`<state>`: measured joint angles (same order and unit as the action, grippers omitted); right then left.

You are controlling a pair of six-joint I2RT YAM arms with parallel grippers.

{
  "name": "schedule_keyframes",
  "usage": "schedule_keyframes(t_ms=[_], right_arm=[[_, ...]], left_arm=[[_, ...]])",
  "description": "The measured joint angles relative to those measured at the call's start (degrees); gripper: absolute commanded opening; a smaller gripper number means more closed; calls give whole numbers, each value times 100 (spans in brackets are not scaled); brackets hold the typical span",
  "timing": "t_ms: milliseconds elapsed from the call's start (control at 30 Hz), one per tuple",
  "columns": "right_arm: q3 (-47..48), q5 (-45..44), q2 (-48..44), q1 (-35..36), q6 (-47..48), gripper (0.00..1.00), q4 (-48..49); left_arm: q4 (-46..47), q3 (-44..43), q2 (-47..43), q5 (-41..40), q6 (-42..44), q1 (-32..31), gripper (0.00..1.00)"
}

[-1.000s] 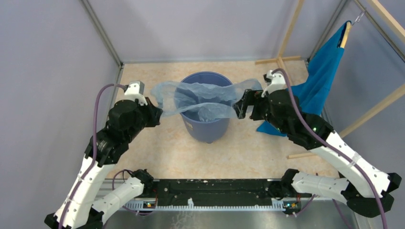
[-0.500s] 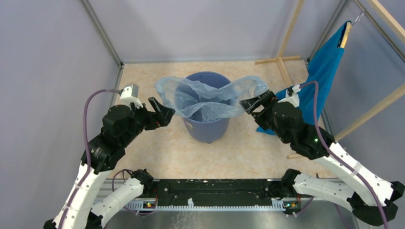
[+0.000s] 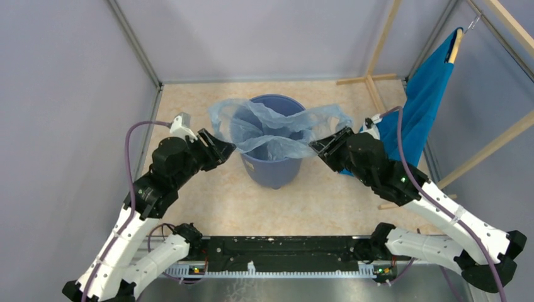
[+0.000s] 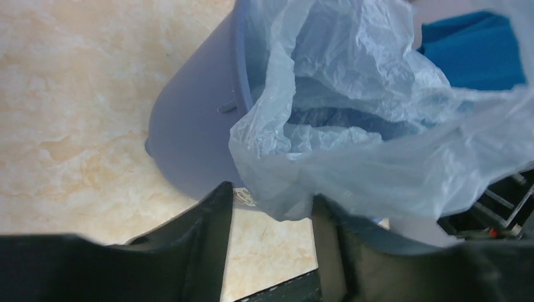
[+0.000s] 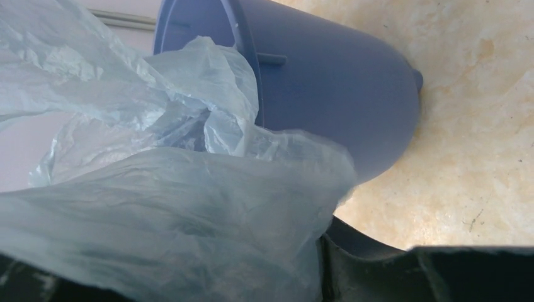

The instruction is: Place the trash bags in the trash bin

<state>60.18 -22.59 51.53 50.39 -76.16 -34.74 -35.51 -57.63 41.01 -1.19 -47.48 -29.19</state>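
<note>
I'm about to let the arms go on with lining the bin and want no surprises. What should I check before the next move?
1. Middle of the trash bag sunk inside the trash bin: ok.
2. Bag edges seated over the bin's rim: not ok, both sides flare loose.
3. The left gripper open, film hanging between its fingers: ok.
4. The right gripper open or shut: partly open; whether it is still moving, cannot tell.
5. Bin upright: ok.
</note>
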Motion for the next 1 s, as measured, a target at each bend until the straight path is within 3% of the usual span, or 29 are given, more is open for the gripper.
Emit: schedule_keyframes(t_ms=[100, 400, 733, 1000], right_arm=[[-144, 87, -144, 0, 13, 39, 2], [-1088, 573, -994, 0, 691, 37, 306], [-1539, 964, -994, 0, 2660, 37, 1040], [-1797, 94, -356, -79, 4330, 37, 1878]], left_arm=[[-4, 2, -70, -201, 59, 0, 25], [-192, 243, -745, -472, 160, 0, 1], [-435, 1001, -903, -754, 221, 0, 0], [179, 1397, -264, -1036, 350, 0, 5]])
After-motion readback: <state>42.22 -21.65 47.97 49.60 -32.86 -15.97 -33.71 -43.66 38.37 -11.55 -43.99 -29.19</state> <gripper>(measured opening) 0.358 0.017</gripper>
